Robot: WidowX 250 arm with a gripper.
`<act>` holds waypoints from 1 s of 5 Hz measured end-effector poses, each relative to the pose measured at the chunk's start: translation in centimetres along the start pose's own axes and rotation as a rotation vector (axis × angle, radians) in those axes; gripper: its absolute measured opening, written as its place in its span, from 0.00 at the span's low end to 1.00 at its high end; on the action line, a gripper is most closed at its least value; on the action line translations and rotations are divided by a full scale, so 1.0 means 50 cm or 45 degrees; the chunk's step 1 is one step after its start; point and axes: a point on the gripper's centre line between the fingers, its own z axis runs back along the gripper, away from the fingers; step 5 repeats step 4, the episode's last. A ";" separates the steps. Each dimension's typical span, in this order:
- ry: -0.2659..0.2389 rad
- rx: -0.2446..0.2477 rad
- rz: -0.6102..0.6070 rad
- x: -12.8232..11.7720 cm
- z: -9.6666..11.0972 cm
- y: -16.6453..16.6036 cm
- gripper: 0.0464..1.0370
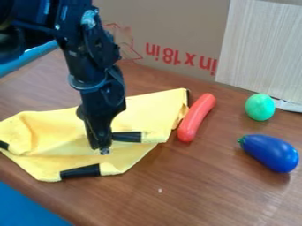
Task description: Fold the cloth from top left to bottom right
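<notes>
My gripper (103, 149) points down over the middle of the yellow cloth (133, 156), left of centre in the camera view. The cloth lies partly folded over itself, with raised wrinkles at its left. One black-marked corner (126, 137) lies on top of the cloth, immediately right of the gripper. Another black patch (80, 171) is at the near edge, and smaller dark patches show at the far left and the upper right. The gripper hides part of the cloth behind it, and whether it touches the cloth I cannot tell.
A red sausage-shaped toy (196, 117) lies against or very close to the cloth's right edge. Farther right are a green ball-like toy (260, 107) and a blue eggplant toy (269, 152). A cardboard panel (171, 26) stands along the back of the brown table (194, 190).
</notes>
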 end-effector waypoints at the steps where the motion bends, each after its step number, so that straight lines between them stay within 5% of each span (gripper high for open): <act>1: -0.005 -0.027 0.000 0.001 0.001 -0.005 0.46; 2: -0.016 -0.088 0.031 -0.011 0.007 0.003 0.77; 3: -0.031 -0.178 0.042 -0.011 0.017 0.011 0.97; 5: -0.062 -0.211 0.125 -0.014 0.044 0.043 0.96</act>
